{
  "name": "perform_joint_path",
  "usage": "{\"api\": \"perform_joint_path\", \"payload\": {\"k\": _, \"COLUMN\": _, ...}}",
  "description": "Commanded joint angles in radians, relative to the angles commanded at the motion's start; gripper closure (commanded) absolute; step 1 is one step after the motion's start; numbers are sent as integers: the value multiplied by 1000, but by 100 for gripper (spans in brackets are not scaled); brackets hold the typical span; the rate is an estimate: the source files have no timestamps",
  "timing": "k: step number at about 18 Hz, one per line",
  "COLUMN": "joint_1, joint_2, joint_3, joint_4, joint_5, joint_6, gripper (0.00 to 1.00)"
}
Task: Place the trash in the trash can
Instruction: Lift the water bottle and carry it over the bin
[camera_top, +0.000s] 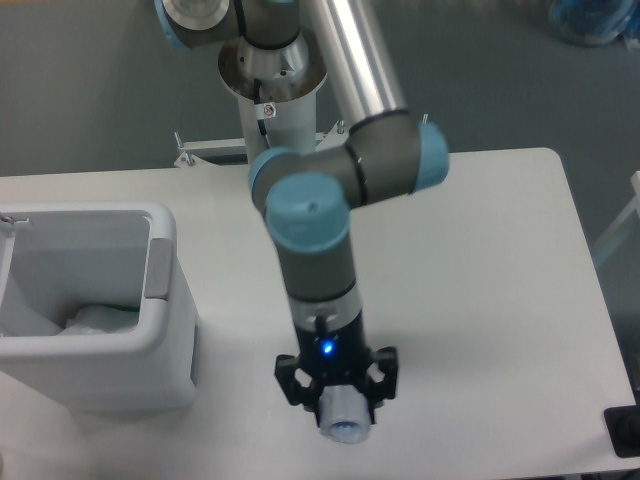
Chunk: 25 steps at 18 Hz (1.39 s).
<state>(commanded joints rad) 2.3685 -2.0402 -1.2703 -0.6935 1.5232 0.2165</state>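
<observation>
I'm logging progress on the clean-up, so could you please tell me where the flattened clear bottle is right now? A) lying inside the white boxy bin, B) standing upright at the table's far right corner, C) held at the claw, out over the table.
C: the flattened clear bottle pokes out below the claw, to the right of the white boxy plastic bin.

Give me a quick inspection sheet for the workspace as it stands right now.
Surface: white table, bare to the right of the arm.
Job's things: trash can at left, with crumpled wrapper inside; bottle seen end-on under the gripper.
Clutter: nothing seen on the table.
Grippers: gripper points down near the front edge, jaws showing below the wrist, seemingly on the bottle; blue light lit.
Cables: one running down the arm's pedestal.
Surroundings: grey floor; bluish object at top right; dark object at bottom right.
</observation>
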Motion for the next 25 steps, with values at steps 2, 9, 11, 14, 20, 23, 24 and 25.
{"api": "perform_joint_path", "payload": {"k": 2, "joint_1": -6, "joint_2": 31, "joint_3": 11, "joint_4": 44, "joint_5": 0, "joint_6": -57, "gripper": 34}}
{"api": "perform_joint_path", "payload": {"k": 9, "joint_1": -75, "joint_2": 144, "joint_3": 48, "joint_4": 58, "joint_5": -28, "joint_6": -158, "gripper": 34}}
{"api": "perform_joint_path", "payload": {"k": 11, "joint_1": -121, "joint_2": 158, "joint_3": 48, "joint_4": 60, "joint_5": -43, "joint_6": -174, "gripper": 34}}
{"api": "perform_joint_path", "payload": {"k": 14, "joint_1": -164, "joint_2": 175, "joint_3": 35, "joint_4": 60, "joint_5": -92, "joint_6": -233, "gripper": 34}}
{"api": "perform_joint_path", "payload": {"k": 20, "joint_1": -259, "joint_2": 179, "joint_3": 26, "joint_4": 60, "joint_5": -92, "joint_6": -250, "gripper": 34}}
{"api": "perform_joint_path", "payload": {"k": 23, "joint_1": -291, "joint_2": 178, "joint_3": 25, "joint_4": 60, "joint_5": -89, "joint_6": -256, "gripper": 33}}
{"api": "perform_joint_path", "payload": {"k": 24, "joint_1": -302, "joint_2": 175, "joint_3": 19, "joint_4": 58, "joint_5": -89, "joint_6": -259, "gripper": 33}}
{"api": "perform_joint_path", "payload": {"k": 25, "joint_1": -313, "joint_2": 175, "joint_3": -1, "joint_4": 58, "joint_5": -89, "joint_6": -258, "gripper": 33}}
